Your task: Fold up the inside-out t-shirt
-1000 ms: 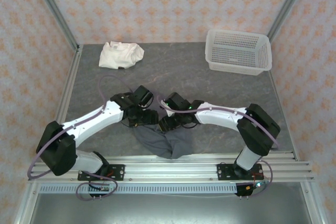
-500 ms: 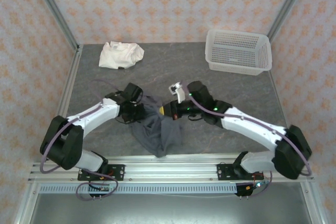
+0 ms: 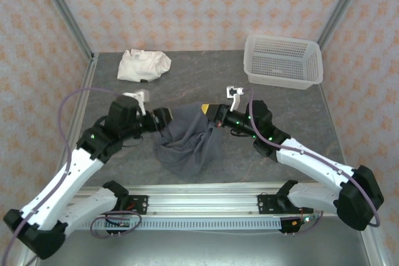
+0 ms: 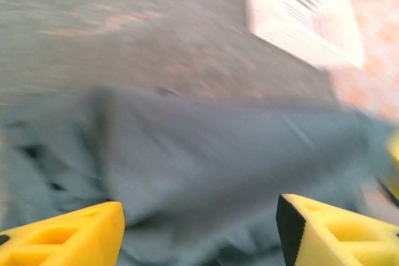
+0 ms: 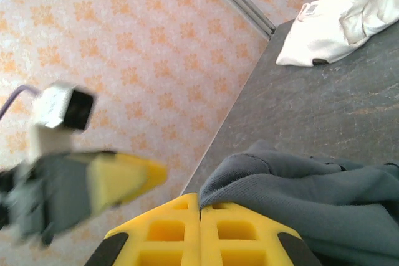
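Top external: t-shirt (image 3: pixel 187 141) spread crosswise, pinched by right claw (image 3: pixel 212 113); left claw (image 3: pixel 161 120) released.

The dark slate-grey t-shirt (image 3: pixel 187 138) lies in the middle of the table (image 3: pixel 206 91), slightly towards the near side. Its far edge is raised and stretched straight from left to right. The rest sags in soft folds, narrowing to a crumpled point nearer.
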### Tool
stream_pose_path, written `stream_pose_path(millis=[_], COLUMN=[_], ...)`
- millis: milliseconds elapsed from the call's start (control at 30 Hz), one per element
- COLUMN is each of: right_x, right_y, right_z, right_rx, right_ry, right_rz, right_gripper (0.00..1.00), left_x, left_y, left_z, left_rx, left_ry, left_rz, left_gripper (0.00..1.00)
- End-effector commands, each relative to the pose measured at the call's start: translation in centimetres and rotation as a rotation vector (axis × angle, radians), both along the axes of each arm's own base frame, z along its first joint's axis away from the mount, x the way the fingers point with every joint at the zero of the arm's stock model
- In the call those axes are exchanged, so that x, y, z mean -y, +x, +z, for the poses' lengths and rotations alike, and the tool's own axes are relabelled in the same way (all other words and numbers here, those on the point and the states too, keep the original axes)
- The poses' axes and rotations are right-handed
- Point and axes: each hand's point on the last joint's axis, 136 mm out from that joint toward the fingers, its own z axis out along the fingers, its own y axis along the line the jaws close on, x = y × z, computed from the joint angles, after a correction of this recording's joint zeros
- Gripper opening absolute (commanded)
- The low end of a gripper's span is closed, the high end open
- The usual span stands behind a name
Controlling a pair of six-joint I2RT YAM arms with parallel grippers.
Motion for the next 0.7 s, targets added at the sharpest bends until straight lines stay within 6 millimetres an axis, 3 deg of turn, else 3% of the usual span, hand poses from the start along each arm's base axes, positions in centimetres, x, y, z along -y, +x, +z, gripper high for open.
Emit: stream_pose_path(millis=[0,67,167,300,367,400,467,500,600,667], right_x=[-0.4,-1.0,-1.6,-1.9,-1.8,-1.6,-1.1,-0.3,3.7,6.2], right_y=[0.9,0.8,0.4,-0.1,-0.1,0.0,0.1,0.5,3.1,4.3], right_z=[3.2,3.6,4.5,5.1,4.5,4.2,3.6,2.8,-0.8,-3.9], right_rx=[0.057,0.052,0.049,0.035,0.019,0.011,0.005,-0.011,-0.089,-0.147], right_ry=[0.09,0.093,0.117,0.137,0.135,0.13,0.122,0.107,0.053,-0.019], right_rz=[-0.013,0.019,0.062,0.094,0.09,0.082,0.052,0.007,-0.206,-0.321], right_gripper=[0.0,0.0,0.0,0.0,0.0,0.0,0.0,0.0,0.0,0.0], left_x=[3.3,4.5,5.0,7.9,8.6,8.5,8.4,8.4,9.1,8.8], left_y=[-1.9,-2.0,-0.1,2.8,4.0,4.6,5.6,6.1,6.4,5.5], left_z=[-3.5,-5.2,-7.7,-7.7,-6.9,-6.3,-5.1,-4.0,1.1,3.7], left_rx=[-0.02,-0.016,-0.046,-0.028,-0.026,-0.029,-0.069,-0.093,-0.09,-0.06], left_ry=[0.129,0.218,0.324,0.316,0.307,0.285,0.129,-0.01,-0.409,-0.469], left_rz=[-0.158,-0.222,-0.211,-0.226,-0.201,-0.171,-0.136,-0.131,-0.183,-0.224], left_gripper=[0.66,0.69,0.74,0.75,0.66,0.55,0.12,0.0,0.0,0.0])
